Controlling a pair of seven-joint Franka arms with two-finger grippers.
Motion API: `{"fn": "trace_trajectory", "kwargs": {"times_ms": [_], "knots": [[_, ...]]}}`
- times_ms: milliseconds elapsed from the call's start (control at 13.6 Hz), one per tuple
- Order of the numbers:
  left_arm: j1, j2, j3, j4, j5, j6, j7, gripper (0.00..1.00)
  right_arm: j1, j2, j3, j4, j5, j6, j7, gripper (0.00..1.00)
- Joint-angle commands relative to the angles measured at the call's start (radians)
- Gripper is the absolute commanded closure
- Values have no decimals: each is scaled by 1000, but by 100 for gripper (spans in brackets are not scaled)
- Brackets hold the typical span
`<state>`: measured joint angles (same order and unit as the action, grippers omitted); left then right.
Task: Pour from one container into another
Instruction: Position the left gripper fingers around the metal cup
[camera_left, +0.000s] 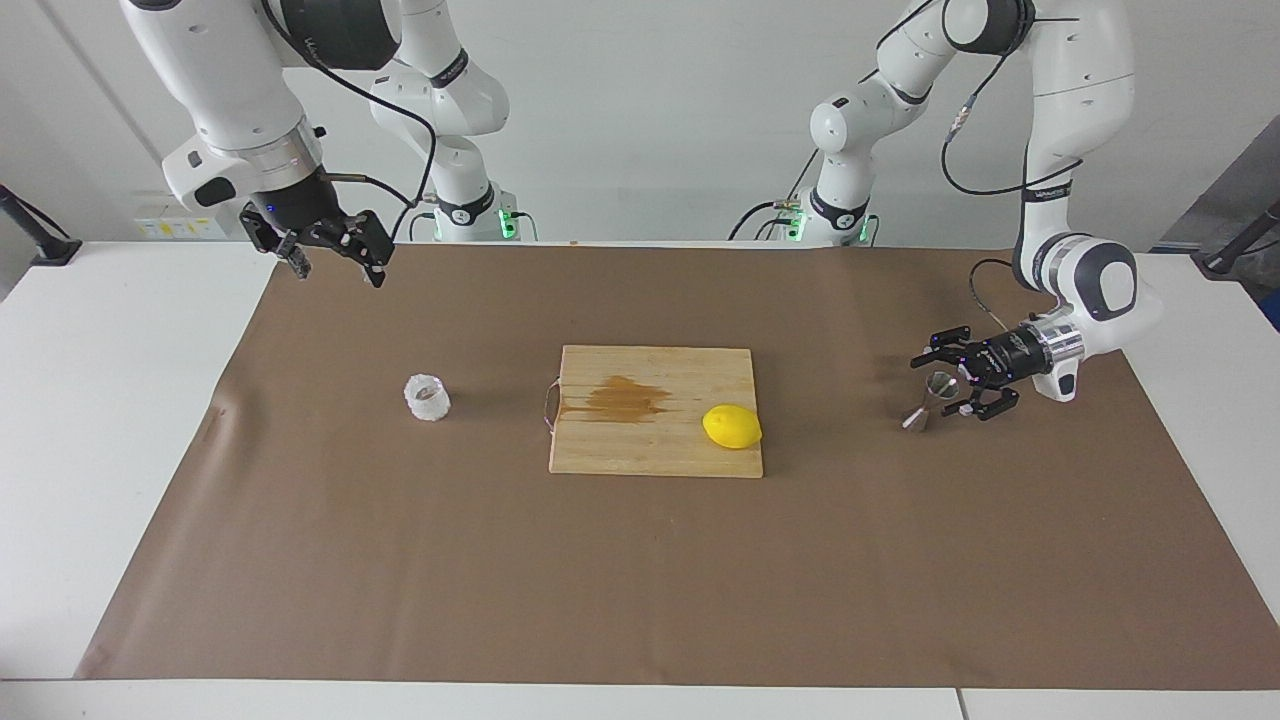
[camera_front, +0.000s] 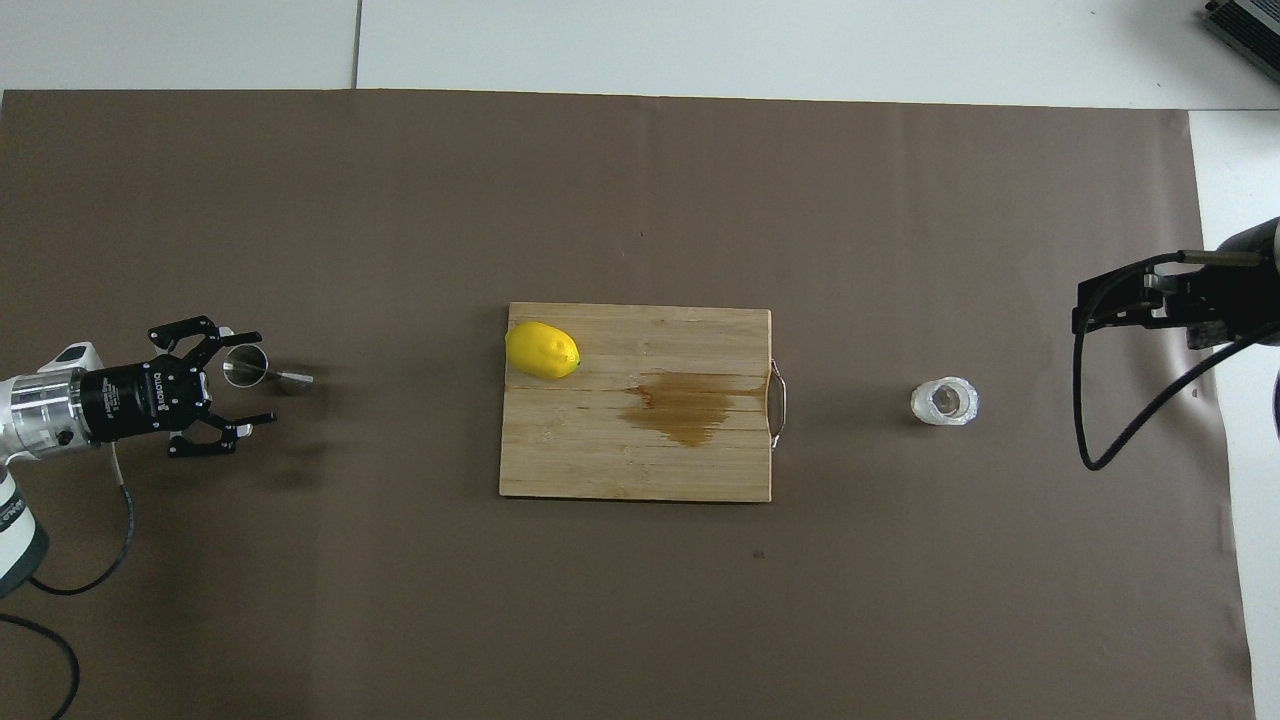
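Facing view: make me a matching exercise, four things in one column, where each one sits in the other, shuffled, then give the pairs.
Things:
1. lemon
2. glass cup
3. jigger
4. right claw

Places:
A. on the brown mat, toward the right arm's end
B. raised over the mat's edge by the robots
C. on the cutting board
D. between the open left claw's fingers

Pairs: 1-C, 2-A, 3-D, 4-B

The cutting board (camera_left: 655, 411) carries a lemon (camera_left: 732, 427); toward the left arm's end the open left gripper (camera_left: 950, 385) flanks the jigger (camera_left: 931, 397); toward the right arm's end stands the glass cup (camera_left: 427, 397).
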<state>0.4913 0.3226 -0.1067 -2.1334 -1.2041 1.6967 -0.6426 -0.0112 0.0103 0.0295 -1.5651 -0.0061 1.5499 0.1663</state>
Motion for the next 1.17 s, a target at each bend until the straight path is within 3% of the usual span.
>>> {"fn": "trace_trajectory", "kwargs": {"times_ms": [0,294,1102], "knots": [[-13,-33,8,-37,-26,23,15,2,-12,-16,9,-18,-6,-4,10,0],[-22,-34,8,-36,-26,21,15,23,-12,-16,9,-18,-6,-4,10,0],[-20,-31,8,-29,-26,18,15,28,-12,-16,9,-18,-6,-4,10,0]]}}
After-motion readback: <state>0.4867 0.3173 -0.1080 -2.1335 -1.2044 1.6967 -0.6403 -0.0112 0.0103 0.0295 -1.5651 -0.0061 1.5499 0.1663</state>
